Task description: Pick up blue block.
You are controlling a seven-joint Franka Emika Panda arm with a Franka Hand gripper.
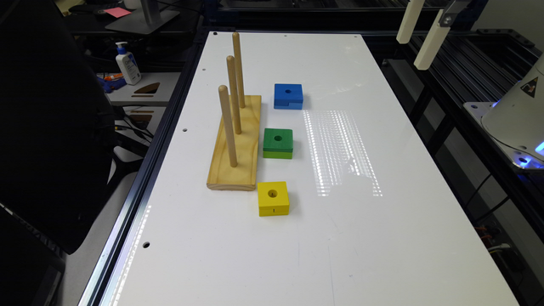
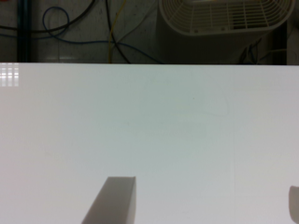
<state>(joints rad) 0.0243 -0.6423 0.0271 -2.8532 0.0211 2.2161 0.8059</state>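
Big white table [image 1: 382,238], glossy, with a striped patch of light reflecting off the middle and small holes along the edge on the exterior view's left; nearest on it, a yellow block [image 1: 273,198] with a round hole; just beside that, the near end of a wooden base [image 1: 236,148] carrying three upright pegs [image 1: 228,126]; next back, a green two-tone block [image 1: 278,143], dark green over lighter green; farthest of the three, the blue block [image 1: 288,96], flat on the table, hole facing up, notch on its near lower edge, just beside the far end of the base but not touching it.

Beyond the table's left edge: a dark chair, a cluttered side desk, a lotion pump bottle [image 1: 128,63]; off the far end in the wrist view, cables and a white appliance with a grille on top.

Gripper [image 1: 420,33] way up in the far right corner, well apart from the blue block and higher than everything; fingers [image 2: 114,200] spread wide, bare white tabletop between them, gripping nothing, touching nothing.
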